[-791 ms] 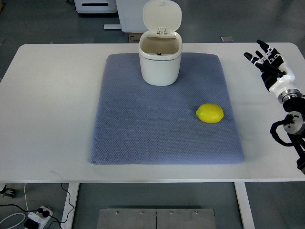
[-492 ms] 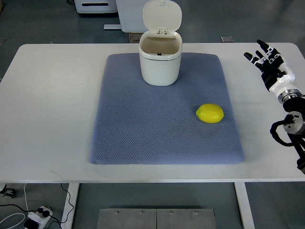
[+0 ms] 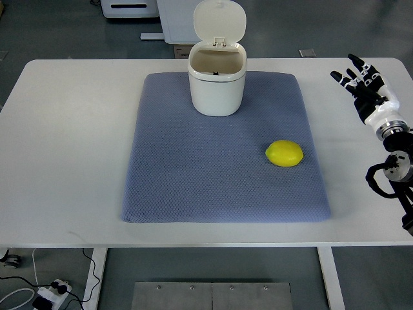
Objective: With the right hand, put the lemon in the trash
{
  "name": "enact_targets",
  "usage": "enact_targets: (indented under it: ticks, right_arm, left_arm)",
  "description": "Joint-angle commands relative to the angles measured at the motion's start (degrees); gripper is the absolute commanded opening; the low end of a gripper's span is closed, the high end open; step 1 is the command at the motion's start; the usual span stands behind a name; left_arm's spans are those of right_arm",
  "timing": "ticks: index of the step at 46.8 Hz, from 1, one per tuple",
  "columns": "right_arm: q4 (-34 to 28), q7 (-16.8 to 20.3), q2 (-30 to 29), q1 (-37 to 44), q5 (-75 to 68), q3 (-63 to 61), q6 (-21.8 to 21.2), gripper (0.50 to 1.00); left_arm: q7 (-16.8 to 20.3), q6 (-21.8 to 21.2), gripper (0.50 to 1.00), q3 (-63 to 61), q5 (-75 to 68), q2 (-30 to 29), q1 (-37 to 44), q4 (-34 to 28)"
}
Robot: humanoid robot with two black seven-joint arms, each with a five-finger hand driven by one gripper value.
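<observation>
Resting spot of lemon (image 3: 284,154): on the blue-grey mat (image 3: 193,168), toward its right edge, apart from everything else.
Right hand (image 3: 364,84): over the white table (image 3: 71,142) at the far right, well apart from the lemon.
Fingers (image 3: 352,61): spread and relaxed, holding nothing.
Trash bin (image 3: 217,81): white, upright on the mat's far end, lid (image 3: 220,21) flipped up and open.
</observation>
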State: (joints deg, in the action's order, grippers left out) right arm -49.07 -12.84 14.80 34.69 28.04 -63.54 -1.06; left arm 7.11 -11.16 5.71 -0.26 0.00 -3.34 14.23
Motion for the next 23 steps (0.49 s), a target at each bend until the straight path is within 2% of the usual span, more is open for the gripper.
enact_targets:
  ticks: [1,23]
  right_arm:
    - [-0.06,0.0,0.05,-0.15,0.0,0.0,0.01,1.0]
    - [-0.15,0.0,0.41,0.2,0.0,0.0,-0.08,1.0]
  left_arm:
    - [0.01,0.0,1.0,0.0,0.0,0.0,0.0,0.0]
    - [0.01,0.0,1.0,0.0,0.0,0.0,0.0,0.0]
